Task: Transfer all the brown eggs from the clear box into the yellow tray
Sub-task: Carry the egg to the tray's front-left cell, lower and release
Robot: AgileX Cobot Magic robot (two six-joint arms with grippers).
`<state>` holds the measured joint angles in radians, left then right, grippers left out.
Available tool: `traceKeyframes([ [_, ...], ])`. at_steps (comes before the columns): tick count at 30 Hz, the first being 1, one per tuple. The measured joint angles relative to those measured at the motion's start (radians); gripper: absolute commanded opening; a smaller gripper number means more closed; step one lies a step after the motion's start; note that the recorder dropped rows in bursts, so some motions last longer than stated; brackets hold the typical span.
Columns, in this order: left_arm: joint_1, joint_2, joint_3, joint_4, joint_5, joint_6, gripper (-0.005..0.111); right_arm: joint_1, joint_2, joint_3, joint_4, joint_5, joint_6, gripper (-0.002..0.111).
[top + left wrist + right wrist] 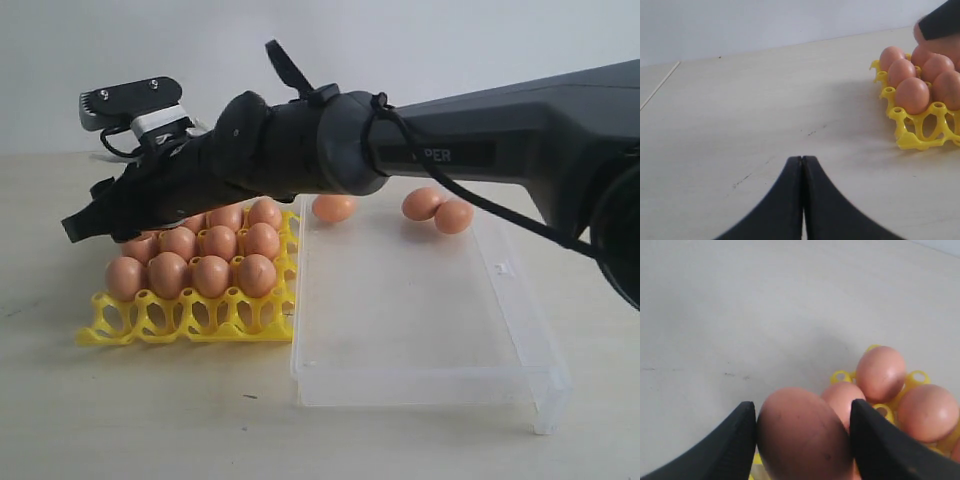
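Right gripper (803, 412): black fingers clamped on a smooth, matte brown egg (800, 440).
Left gripper (802, 162): tapered black fingers pressed together.
Tray (150, 318): yellow plastic lattice.
Box (420, 310): clear, shallow.

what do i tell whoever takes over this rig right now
Right gripper: shut on a brown egg, over the yellow tray.
Left gripper: shut, empty, above the table beside the tray.
Done: seated eggs fill the tray's back rows, though the arm hides some. Its nearest row of cups is empty.
Left: seat the held egg, then move the three eggs at the far end of the clear box.
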<state>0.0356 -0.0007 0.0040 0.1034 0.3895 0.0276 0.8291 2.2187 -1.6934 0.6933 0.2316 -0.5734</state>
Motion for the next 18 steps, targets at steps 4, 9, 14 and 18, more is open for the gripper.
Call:
traceKeyframes([
  [4,0.0,0.0,0.0,0.0,0.0,0.0,0.0,0.014,0.002,0.0,-0.291,-0.022,0.325,0.0],
  [9,0.0,0.0,0.0,0.0,0.0,0.0,0.0,0.026,0.025,-0.001,-0.3,-0.086,0.375,0.0],
  [14,0.0,0.0,0.0,0.0,0.0,0.0,0.0,0.046,0.056,-0.002,-0.302,-0.136,0.375,0.0],
  [18,0.0,0.0,0.0,0.0,0.0,0.0,0.0,0.066,0.1,-0.002,-0.327,-0.208,0.421,0.0],
])
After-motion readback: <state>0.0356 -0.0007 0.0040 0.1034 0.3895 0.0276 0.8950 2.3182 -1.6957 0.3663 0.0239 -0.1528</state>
